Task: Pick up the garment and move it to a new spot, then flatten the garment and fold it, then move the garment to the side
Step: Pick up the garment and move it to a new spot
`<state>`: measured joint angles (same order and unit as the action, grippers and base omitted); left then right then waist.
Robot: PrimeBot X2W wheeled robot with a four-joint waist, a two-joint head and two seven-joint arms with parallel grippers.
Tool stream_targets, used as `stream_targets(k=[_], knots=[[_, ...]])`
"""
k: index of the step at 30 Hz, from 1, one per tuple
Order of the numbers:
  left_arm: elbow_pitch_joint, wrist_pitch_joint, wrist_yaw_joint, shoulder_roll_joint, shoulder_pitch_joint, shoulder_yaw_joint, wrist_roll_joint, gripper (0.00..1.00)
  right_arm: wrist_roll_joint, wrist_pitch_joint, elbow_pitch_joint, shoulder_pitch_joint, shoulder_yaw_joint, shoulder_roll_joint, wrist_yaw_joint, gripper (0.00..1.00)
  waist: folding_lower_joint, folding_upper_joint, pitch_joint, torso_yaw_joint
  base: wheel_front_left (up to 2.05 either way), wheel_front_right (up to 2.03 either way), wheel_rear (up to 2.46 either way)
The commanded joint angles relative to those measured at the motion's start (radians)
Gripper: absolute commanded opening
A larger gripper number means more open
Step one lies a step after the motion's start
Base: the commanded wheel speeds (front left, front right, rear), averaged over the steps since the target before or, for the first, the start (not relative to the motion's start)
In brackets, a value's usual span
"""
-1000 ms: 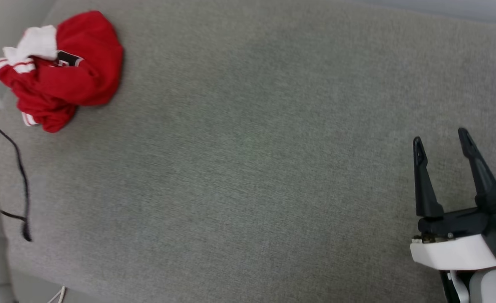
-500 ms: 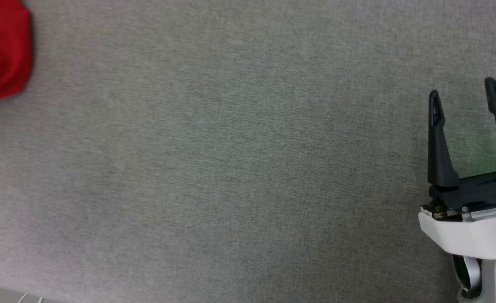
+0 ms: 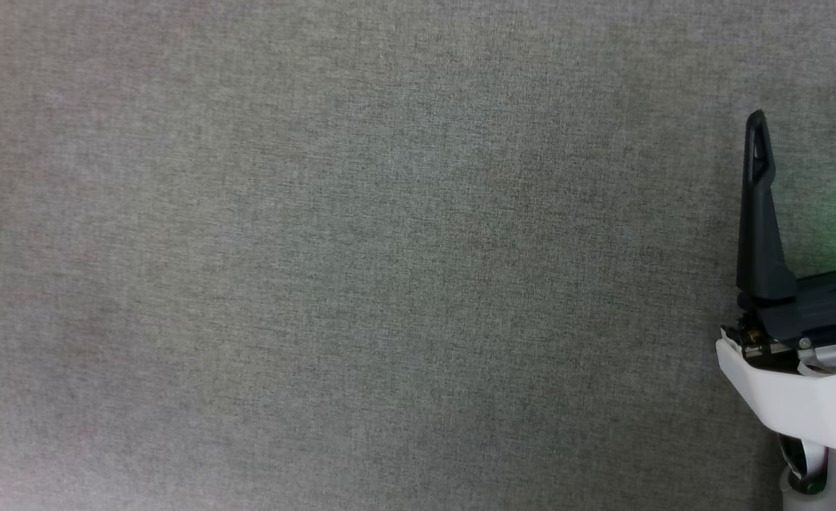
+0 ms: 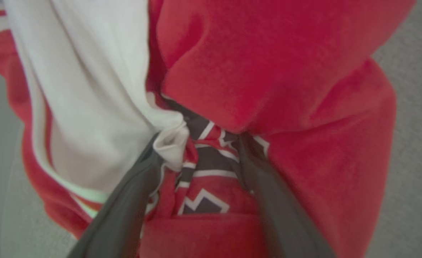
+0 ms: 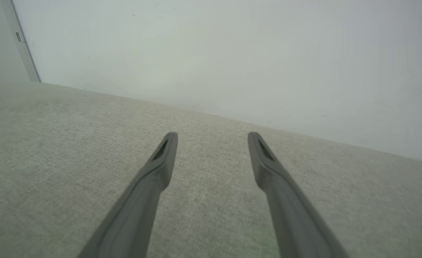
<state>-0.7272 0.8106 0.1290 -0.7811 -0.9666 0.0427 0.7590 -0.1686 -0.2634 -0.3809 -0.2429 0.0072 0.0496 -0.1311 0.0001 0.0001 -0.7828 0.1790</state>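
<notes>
The garment lies bunched up close in the left wrist view, red with a white sleeve and a dark printed patch at its middle. My left gripper is open, its two dark fingers spread and pressed into the folds, with the patch and a white fold between them. My right gripper is open over bare grey fabric at the right edge of the head view. Nothing lies between the fingers of the right gripper in its wrist view.
A grey woven surface spreads across the head view. In the right wrist view its far edge meets a pale wall, with a vertical frame strip at the far left.
The head camera has swung to the right, so the garment has slid out of the head view past its left edge. Both grippers have stayed open.
</notes>
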Motion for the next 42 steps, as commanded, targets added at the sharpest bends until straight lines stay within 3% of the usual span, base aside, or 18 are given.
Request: stream_targets(k=[1, 2, 3, 4, 5, 18, 29, 36, 42], knots=[[-0.023, 0.0, -0.001, 0.031, 0.046, -0.024, 0.005, 1.0, -0.008, -0.002, -0.007, -0.014, 0.003, 0.001, 0.001, 1.0, -0.0001, -0.0001, -0.005, -0.002, 0.0, 0.0, 0.0], [-0.027, -0.007, -0.001, 0.033, 0.051, -0.029, 0.009, 1.0, -0.009, -0.002, -0.008, -0.015, 0.004, 0.001, 0.001, 1.0, -0.0001, -0.0001, -0.005, -0.002, 0.0, 0.0, 0.0], [-0.028, -0.01, -0.001, 0.035, 0.058, -0.037, 0.013, 0.88, -0.01, -0.002, -0.008, -0.015, 0.006, 0.001, 0.001, 1.0, -0.0001, -0.0001, -0.003, -0.003, 0.0, 0.0, 0.0], [-0.024, -0.016, -0.001, 0.031, 0.064, -0.046, 0.014, 0.39, -0.012, -0.002, -0.007, -0.014, 0.007, 0.001, 0.001, 1.0, -0.0001, -0.0001, 0.001, -0.003, 0.0, 0.0, 0.0], [-0.016, -0.024, -0.001, 0.023, 0.067, -0.055, 0.016, 0.0, -0.012, -0.002, -0.003, -0.012, 0.007, 0.001, 0.001, 1.0, -0.0001, -0.0001, 0.007, -0.003, 0.0, 0.0, 0.0], [0.093, -0.098, -0.001, -0.117, 0.044, -0.168, 0.01, 0.0, 0.055, -0.002, 0.065, 0.041, 0.022, 0.001, 0.001, 1.0, -0.0001, -0.0001, 0.191, 0.0, 0.0, 0.0, 0.0], [0.377, -0.064, -0.001, -0.2, -0.089, -0.391, 0.013, 0.0, 0.118, -0.002, 0.145, 0.108, 0.026, 0.001, 0.001, 1.0, -0.0001, -0.0001, 0.385, -0.011, 0.0, 0.0, 0.0], [0.561, -0.032, -0.001, -0.187, -0.212, -0.571, -0.001, 0.0, 0.165, -0.002, 0.178, 0.148, 0.026, 0.001, 0.001, 1.0, -0.0001, -0.0001, 0.482, -0.071, 0.0, 0.0, 0.0], [0.67, -0.027, -0.001, -0.124, -0.299, -0.726, 0.027, 0.0, 0.188, -0.002, 0.198, 0.178, 0.03, 0.0, 0.001, 1.0, -0.0001, -0.0001, 0.539, -0.149, 0.0, 0.0, 0.0]])
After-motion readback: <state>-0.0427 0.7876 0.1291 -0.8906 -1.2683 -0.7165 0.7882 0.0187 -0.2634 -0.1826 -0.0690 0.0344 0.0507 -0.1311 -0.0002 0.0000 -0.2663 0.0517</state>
